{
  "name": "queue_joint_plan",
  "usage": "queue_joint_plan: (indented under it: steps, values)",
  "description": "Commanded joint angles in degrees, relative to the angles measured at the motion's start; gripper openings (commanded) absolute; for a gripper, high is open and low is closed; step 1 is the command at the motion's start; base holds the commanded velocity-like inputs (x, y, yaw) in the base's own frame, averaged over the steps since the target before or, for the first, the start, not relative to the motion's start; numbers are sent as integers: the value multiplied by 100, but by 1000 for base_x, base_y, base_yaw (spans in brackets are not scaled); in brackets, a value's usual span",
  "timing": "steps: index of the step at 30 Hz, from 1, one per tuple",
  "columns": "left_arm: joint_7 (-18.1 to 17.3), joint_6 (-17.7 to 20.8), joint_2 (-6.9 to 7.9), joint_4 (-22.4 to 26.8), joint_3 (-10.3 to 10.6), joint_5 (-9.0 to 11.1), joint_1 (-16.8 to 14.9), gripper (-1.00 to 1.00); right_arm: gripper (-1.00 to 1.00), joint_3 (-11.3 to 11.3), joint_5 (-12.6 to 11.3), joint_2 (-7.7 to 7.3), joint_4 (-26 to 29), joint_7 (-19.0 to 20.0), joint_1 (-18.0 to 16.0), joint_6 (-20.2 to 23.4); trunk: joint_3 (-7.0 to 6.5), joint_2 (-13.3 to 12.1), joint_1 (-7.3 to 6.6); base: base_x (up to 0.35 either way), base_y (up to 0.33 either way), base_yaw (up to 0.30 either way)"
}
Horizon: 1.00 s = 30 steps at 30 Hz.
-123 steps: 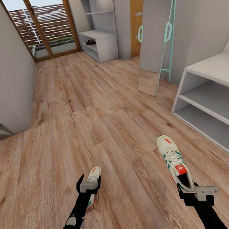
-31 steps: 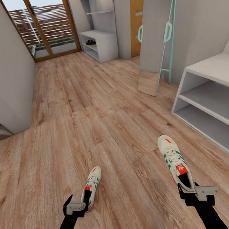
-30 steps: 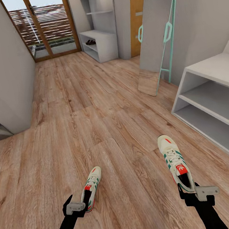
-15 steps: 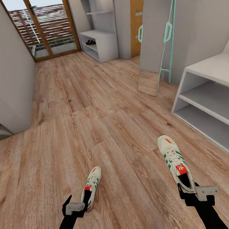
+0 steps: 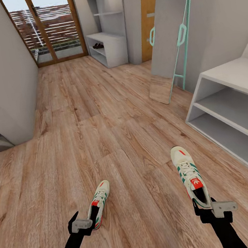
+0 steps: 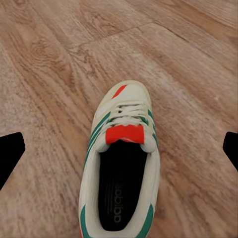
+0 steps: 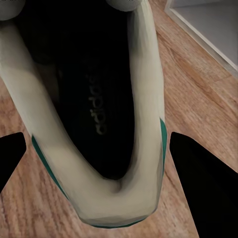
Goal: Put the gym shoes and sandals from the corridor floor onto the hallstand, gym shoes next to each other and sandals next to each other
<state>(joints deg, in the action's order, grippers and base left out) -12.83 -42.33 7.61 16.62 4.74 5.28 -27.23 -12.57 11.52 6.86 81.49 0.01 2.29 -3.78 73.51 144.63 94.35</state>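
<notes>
Left shoe: white sneaker with green stripes, lower left-centre of the head frame, flat on the floor, toe pointing up-frame and slightly right. In the left wrist view it sits centred, opening toward the camera.
Right shoe: same kind, lower right of the head frame, on the floor, toe up-frame; well apart from the left shoe. The right wrist view shows its heel and dark insole close up.
Left claw: just behind the left shoe's heel, released; fingertips stand wide at both edges of the wrist frame, clear of the shoe.
Right claw: at the right shoe's heel; fingertips closed on either side of the heel, gripping it.
Shoe rack: white, right edge of the head frame, near the right shoe.
Far shelf unit: upper centre; a small dark pair on its lower tier, too small to identify.
Teal frame: leaning at the wall, upper right.
</notes>
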Motion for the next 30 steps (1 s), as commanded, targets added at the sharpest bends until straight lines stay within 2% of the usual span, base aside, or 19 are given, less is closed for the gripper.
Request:
queue_joint_plan:
  steps: [1,20,25,30]
  values:
    - [0,1,-5,0,1,0,0,100,-100,0,-1,0,2,-1,0,0,0,0,0,0,0,0]
    - [-6,-1,-23,0,27,-6,5,100,-100,11,-5,6,138,19,32,0,1,0,0,0,0,0]
    - [-8,-2,-10,0,31,-8,6,100,-100,15,-8,11,327,23,131,0,23,0,0,0,0,0]
    - [-6,-3,-8,0,34,-9,7,100,-100,27,-9,21,653,25,404,0,59,0,0,0,0,0]
